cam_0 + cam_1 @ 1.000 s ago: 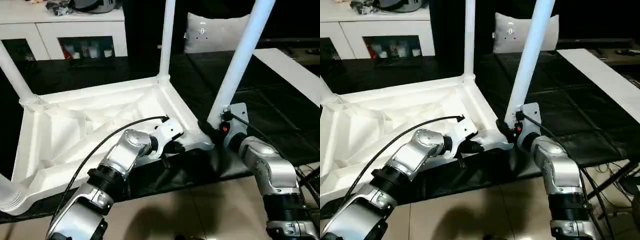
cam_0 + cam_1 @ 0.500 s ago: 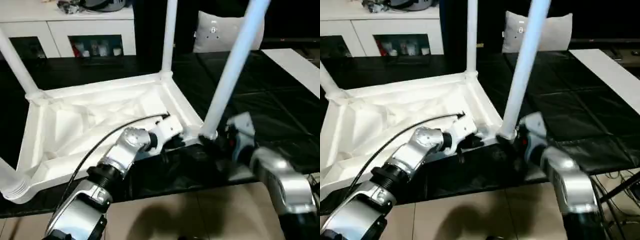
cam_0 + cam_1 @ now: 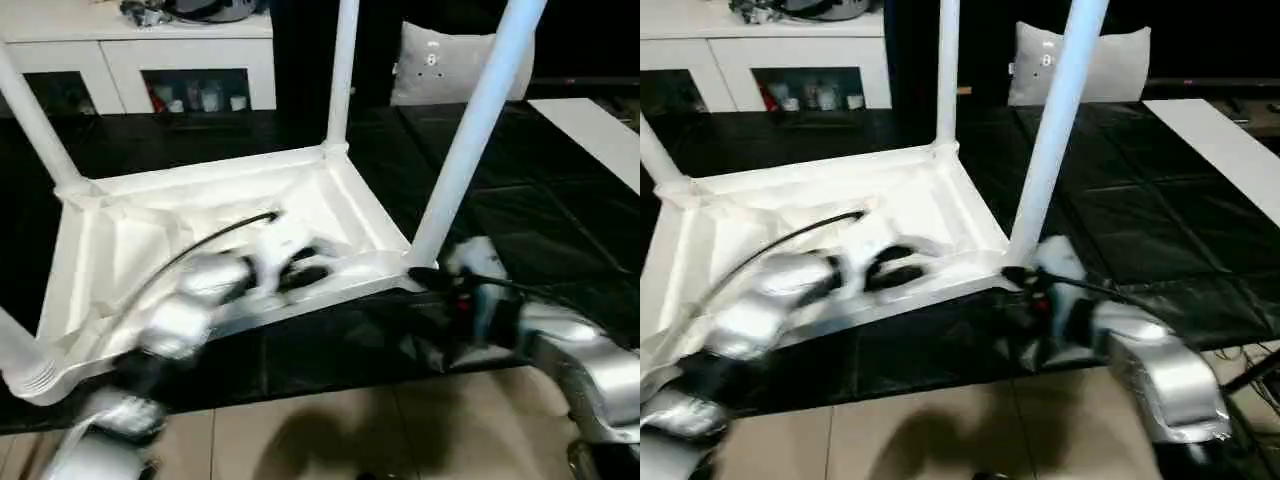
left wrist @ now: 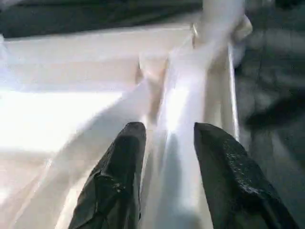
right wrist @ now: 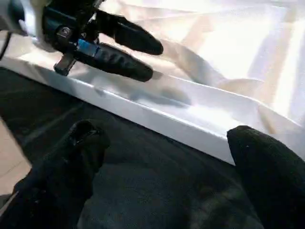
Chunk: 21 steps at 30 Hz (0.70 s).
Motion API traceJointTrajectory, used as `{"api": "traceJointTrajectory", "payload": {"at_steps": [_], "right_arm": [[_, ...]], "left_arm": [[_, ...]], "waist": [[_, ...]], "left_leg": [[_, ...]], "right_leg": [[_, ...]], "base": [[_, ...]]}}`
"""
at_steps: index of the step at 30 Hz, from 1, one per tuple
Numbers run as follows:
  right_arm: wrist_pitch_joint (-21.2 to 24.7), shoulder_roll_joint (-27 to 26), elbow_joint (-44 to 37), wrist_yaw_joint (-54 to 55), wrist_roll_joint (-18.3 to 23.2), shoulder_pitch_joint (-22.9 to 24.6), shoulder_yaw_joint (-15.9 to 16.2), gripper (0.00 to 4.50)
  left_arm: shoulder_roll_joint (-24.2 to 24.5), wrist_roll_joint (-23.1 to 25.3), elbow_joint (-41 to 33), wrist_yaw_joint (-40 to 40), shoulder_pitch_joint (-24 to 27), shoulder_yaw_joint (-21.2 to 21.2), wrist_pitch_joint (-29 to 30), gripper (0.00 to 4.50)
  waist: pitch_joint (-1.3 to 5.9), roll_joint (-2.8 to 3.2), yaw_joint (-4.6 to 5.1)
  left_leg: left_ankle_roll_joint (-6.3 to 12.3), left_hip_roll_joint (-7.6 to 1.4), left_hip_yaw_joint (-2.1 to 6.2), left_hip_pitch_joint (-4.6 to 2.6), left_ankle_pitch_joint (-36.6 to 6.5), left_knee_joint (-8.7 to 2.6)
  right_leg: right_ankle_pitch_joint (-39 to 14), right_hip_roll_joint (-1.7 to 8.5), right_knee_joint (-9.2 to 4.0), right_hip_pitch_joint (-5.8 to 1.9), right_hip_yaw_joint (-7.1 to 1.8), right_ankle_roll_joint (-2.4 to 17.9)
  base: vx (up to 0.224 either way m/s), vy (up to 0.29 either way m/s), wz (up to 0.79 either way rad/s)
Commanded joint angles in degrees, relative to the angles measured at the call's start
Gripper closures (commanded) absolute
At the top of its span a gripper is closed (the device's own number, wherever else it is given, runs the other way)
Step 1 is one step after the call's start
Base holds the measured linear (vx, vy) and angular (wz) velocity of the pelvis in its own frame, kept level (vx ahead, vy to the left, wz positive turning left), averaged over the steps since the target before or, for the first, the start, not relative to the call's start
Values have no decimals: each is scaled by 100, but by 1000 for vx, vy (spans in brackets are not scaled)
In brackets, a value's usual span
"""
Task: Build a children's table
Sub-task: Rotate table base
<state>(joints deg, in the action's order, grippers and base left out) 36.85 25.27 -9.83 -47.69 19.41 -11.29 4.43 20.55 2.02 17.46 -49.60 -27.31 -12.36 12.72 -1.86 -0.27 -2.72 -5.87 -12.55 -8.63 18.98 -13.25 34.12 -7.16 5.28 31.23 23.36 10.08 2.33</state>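
The white tabletop point(image 3: 130, 250) lies upside down on the black work table, ribs up. Its legs stand in the corner sockets: the near right leg point(image 3: 470, 130), the far right leg point(image 3: 343, 70), the far left leg point(image 3: 30, 115) and the stub end of the near left leg point(image 3: 15, 360). My left gripper point(image 3: 305, 265) hangs over the near rim, open, with its fingers point(image 4: 121, 181) on either side of a white rib. My right gripper point(image 5: 167, 133) is open and wide. It sits low before the near rim, close to the base of the near right leg.
A white cabinet point(image 3: 150, 60) with glass doors stands at the back left. A pale cushion-like object point(image 3: 440, 70) sits behind the table, and a white board point(image 3: 590, 120) lies at the right. The work table's front edge point(image 3: 330, 395) runs just beyond my forearms, with tan floor below.
My left arm has swung left along the near rim, away from the near right corner. My right gripper has drawn back from the near right leg's base. The leg stays upright.
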Motion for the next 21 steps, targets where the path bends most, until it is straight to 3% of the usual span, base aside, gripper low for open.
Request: {"api": "traceJointTrajectory", "payload": {"at_steps": [1, 7, 8, 12, 16, 17, 18, 21], "right_arm": [[53, -96, 10, -61, 44, -211, 183, 0], [25, -488, 404, 78, -89, -639, 452, 0], [-116, -626, 615, 191, -220, -775, 520, 0], [-656, -882, 1194, 542, -603, -1104, 736, 0], [-974, -1171, 1843, 1218, -880, -1435, 612, 0], [-986, -1187, 1883, 1266, -893, -1454, 598, 0], [-1048, -1268, 2078, 1479, -954, -1538, 512, 0], [-1193, -1442, 2498, 1909, -1002, -1703, 258, 0]], "left_arm": [[255, 10, -482, -279, 152, 0, 229, 266], [835, -12, -1153, -534, 522, -47, 624, 266], [946, 82, -1216, -505, 585, -58, 659, 266], [1109, 359, -1316, -255, 701, -45, 790, 266], [1090, 559, -1265, 36, 687, -84, 672, 266], [1089, 569, -1263, 48, 686, -89, 663, 266], [1104, 592, -1286, 76, 698, -131, 617, 266], [1114, 564, -1455, 14, 783, -222, 618, 266]], "waist": [[326, -48, -28], [313, -17, -97], [319, -28, -104], [291, -26, -74], [283, -35, -79], [285, -1, -71], [282, -21, -60], [288, 20, -54]], "left_leg": [[403, -98, -33, 73, -560, -398], [285, -128, -37, 40, -477, -422], [241, -132, -25, 53, -450, -431], [110, -84, -57, 41, -571, -425], [77, -70, -48, 43, -722, -428], [58, -65, -44, 44, -732, -427], [46, -51, -52, 30, -815, -421], [9, -56, -41, 9, -932, -423]], "right_leg": [[-2432, 363, -346, -366, -323, 174], [-2065, 367, -271, -350, -384, 404], [-1959, 374, -224, -357, -394, 461], [-2125, 360, -264, -343, -409, 438], [-2420, 367, -292, -345, -407, 314], [-2438, 363, -291, -343, -403, 310], [-2544, 352, -320, -338, -395, 273], [-2616, 349, -330, -326, -391, 268]], "base": [[0, 0, 0], [0, 0, 0], [0, 0, 0], [0, 0, 0], [0, 0, 0], [0, 0, 0], [0, 0, 0], [0, 0, 0]]}}
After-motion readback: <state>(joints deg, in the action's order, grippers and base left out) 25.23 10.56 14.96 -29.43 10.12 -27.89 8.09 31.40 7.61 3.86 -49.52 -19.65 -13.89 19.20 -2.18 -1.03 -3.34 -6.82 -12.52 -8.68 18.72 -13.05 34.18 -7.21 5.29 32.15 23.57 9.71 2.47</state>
